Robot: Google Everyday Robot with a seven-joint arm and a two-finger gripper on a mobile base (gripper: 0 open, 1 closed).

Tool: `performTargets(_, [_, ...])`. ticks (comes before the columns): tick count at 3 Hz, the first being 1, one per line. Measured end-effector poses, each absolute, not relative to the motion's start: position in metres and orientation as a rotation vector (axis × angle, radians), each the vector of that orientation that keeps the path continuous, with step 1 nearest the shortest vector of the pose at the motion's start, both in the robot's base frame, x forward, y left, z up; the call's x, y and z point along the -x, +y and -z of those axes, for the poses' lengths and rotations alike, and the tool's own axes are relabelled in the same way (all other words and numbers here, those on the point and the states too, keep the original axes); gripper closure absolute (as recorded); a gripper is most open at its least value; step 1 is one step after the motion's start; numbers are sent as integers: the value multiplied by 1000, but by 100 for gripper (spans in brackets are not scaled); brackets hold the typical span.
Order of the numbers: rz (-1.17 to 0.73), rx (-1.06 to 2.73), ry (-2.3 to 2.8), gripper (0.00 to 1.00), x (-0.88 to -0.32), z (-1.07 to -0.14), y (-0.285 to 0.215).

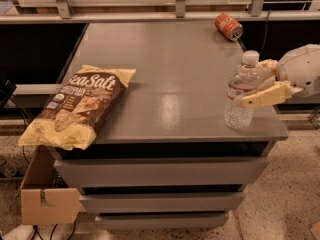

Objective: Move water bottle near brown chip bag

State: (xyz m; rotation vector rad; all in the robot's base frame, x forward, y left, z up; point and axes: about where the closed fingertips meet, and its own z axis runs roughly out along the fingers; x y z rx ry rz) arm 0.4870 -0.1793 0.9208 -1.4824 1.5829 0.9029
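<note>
The water bottle, clear and ribbed with a white cap, stands upright near the table's front right corner. My gripper reaches in from the right at label height. One pale finger crosses the front of the bottle and the other shows behind its neck, so the jaws are closing on the bottle between them. The brown chip bag, with "Sea Salt" lettering, lies at the table's front left, its lower end overhanging the edge. The bottle is far to the right of the bag.
The grey table tops a drawer cabinet. An orange-red soda can lies on its side at the back right. A metal rail runs behind the table. A cardboard box sits on the floor at the left.
</note>
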Motion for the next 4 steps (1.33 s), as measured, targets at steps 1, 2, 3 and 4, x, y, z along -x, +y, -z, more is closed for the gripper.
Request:
performTargets(1, [-899,1476,1587,99,-487,-924,-181])
performTargets(2, [-848,1479,1575,100,-493,-946,-188])
performTargets(3, [-773,1487,1553,100,-503,-973,-197])
performTargets(4, [-777,1481,1541,100,-504,-974,-194])
